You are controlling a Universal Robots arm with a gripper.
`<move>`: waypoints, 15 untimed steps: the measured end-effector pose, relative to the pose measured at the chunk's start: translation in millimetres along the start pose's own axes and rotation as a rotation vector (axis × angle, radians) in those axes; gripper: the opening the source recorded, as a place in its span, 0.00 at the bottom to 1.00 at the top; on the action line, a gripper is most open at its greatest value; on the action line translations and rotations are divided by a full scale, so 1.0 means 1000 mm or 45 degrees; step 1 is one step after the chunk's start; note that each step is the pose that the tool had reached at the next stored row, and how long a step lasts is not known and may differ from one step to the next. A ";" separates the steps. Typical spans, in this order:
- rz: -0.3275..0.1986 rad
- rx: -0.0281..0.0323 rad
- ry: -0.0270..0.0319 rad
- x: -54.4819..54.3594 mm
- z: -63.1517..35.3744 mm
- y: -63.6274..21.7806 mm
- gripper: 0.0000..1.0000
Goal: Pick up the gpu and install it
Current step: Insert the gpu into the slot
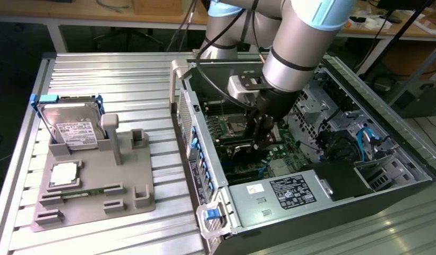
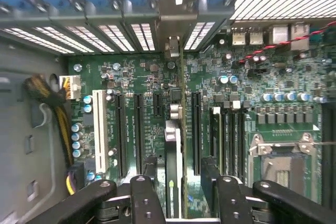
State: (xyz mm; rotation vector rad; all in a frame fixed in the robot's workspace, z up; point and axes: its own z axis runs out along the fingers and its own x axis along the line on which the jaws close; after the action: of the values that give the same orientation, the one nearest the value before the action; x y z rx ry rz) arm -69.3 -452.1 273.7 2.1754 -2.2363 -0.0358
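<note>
Standing edge-on in the motherboard (image 2: 157,85) slot, the gpu (image 2: 174,145) — pincer (image 2: 181,198) spread, unclasped — above a ribbed metal table (image 1: 97,74).

Reaching steeply down from the exterior view's upper edge: grey jointed arm with pale blue joint caps (image 1: 302,48), wrist pointing straight downward. Below it, black two-fingered gripper (image 1: 264,135), vertical. Black fingers (image 2: 144,198) parted, standing either side of a thin upright card edge, pads apart from it

Robotics lab: slotted aluminium desk (image 1: 97,69), open PC case (image 1: 324,175), wooden benches (image 1: 76,10) behind (cables on them).
</note>
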 end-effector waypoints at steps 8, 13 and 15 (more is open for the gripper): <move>0.000 0.0000 -0.0002 0.000 -0.0098 0.0003 0.45; 0.000 0.0001 -0.0001 0.000 -0.0112 0.0003 0.20; 0.000 0.0001 -0.0002 0.000 -0.0116 0.0004 0.11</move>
State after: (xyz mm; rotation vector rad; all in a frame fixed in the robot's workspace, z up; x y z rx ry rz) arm -69.3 -452.1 285.4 2.1756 -2.2364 -0.0360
